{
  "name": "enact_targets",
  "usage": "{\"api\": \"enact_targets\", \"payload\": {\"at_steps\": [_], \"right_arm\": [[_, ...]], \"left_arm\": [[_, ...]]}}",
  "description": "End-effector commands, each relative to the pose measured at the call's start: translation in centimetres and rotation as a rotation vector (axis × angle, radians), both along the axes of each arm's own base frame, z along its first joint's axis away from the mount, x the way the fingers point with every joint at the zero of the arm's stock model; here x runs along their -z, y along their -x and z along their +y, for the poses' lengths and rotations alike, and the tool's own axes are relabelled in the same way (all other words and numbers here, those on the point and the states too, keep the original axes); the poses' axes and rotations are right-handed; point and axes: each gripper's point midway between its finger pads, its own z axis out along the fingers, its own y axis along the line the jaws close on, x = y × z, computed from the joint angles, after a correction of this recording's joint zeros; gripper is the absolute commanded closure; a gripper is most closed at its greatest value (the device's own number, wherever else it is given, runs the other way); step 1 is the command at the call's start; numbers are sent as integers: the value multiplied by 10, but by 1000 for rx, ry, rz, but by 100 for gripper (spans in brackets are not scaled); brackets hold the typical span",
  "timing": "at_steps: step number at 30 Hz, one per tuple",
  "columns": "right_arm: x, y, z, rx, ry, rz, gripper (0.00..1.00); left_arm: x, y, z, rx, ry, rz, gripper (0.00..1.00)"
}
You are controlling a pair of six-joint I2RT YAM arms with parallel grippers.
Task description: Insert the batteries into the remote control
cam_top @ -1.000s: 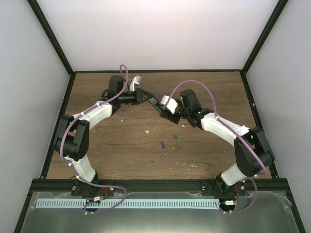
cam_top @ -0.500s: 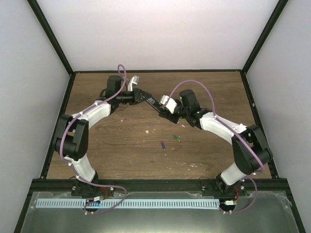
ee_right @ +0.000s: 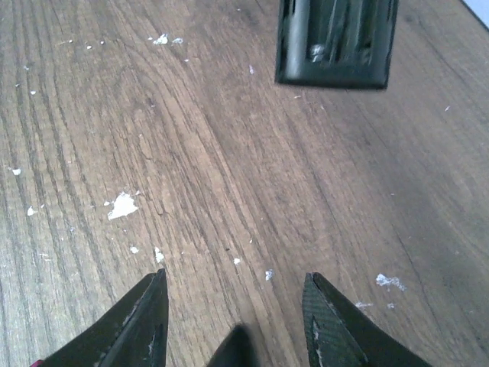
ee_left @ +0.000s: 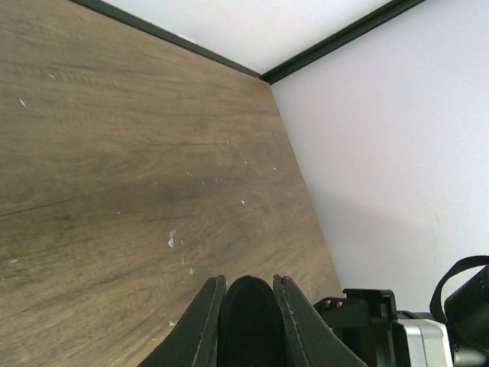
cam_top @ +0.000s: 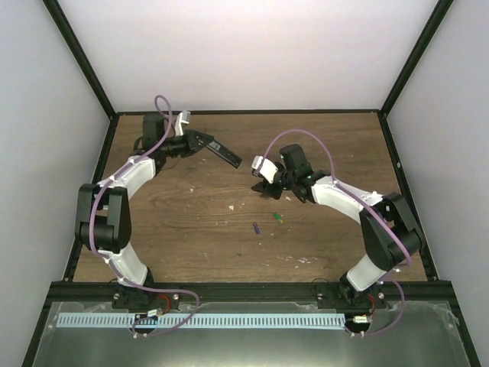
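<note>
A: Change against half a second back: the remote control [cam_top: 221, 153] has gone left and rearward with the left arm. It was bridged between both grippers near mid-table. Now only one has it.

B: Which one?

A: The left gripper [cam_top: 200, 141], clamped on the remote's rear-left end. The left wrist view agrees: both fingers [ee_left: 202, 325] are pressed against a black body between them.

B: And the right gripper [ee_right: 235, 279]?

A: It no longer has the remote. Its fingers [ee_right: 145, 325] are spread wide and hold the remote's black battery cover, with only wood below them. It sits near the remote's free end with a clear gap between.

B: Batteries?

A: Unmoved. The green battery [cam_top: 278, 219] and the purple battery [cam_top: 257, 228] lie on the table [cam_top: 191, 229], nearer the arm bases than the right gripper. They are close to each other but not touching, and well apart from the remote.

B: How does the remote look?

A: A slim black bar, held by one end, slanting from rear-left to front-right in the top view. The right wrist view shows its free end. The battery bay [ee_right: 336, 30] is open toward that camera, dark inside, with a small metal contact [ee_right: 317, 52] showing. A shadow on the wood beside it suggests it is off the surface.

B: Surroundings?

A: White specks [ee_right: 122, 205] are scattered on the wood grain.
</note>
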Motion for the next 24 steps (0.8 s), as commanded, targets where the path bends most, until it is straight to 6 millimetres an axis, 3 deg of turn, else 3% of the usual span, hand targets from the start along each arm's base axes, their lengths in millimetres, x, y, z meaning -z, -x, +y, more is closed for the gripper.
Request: {"api": "enact_targets", "payload": {"at_steps": [1,12,16,21,24], "right_arm": [[4,-3,-4,6,29,4,59],[24,-10,-16,65,102,2,58],[36,-15,-23,142,141,100,56],[53,7,-22,160,139,334,44],[58,17,-26,166,150,380,38]], "left_arm": [[-20,2,9,-10,-7,-82,100],[-21,1,21,-36,-20,-86,100],[-22,-1,24,-43,-30,-88,100],[-26,-5,28,-52,-54,-100,100],[-27,-6,30,-52,-52,-99,100]]}}
